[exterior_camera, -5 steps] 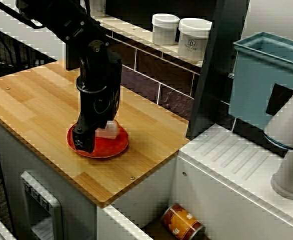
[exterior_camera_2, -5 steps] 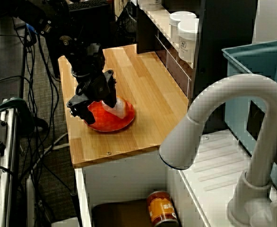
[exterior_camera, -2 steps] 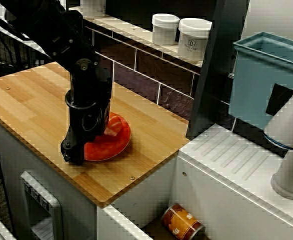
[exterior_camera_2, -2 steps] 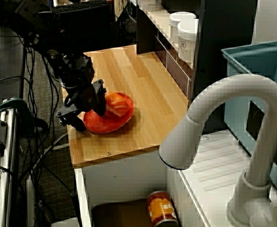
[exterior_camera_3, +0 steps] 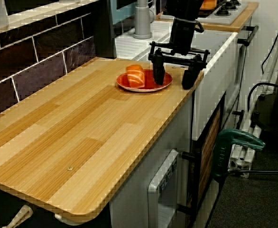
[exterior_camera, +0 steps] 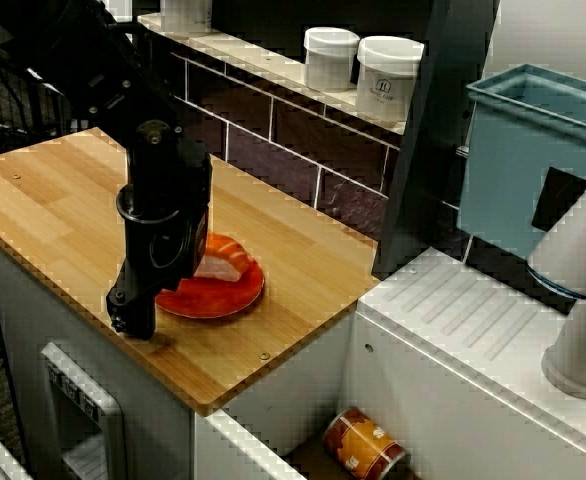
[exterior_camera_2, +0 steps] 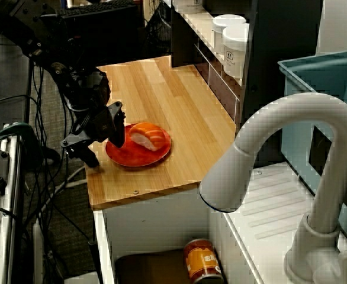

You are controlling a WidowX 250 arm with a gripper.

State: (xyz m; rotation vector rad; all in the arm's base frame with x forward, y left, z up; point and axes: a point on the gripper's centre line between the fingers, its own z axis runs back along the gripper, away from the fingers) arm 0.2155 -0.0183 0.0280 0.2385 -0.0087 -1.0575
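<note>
labels on the jar (exterior_camera: 388,80) and can (exterior_camera: 365,446) are unreadable.

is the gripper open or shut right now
Open. The gripper has its fingers wide apart, clamping nothing, beside the red plate.

A wooden counter (exterior_camera_3: 82,133) meets a dark tiled wall (exterior_camera_3: 44,52), with a white faucet (exterior_camera_2: 280,112) beside a teal bin (exterior_camera: 513,170).

Mock kitchen (faucet (exterior_camera_2: 292,109), tiled backsplash (exterior_camera: 293,140), wooden counter (exterior_camera: 53,190))
</note>
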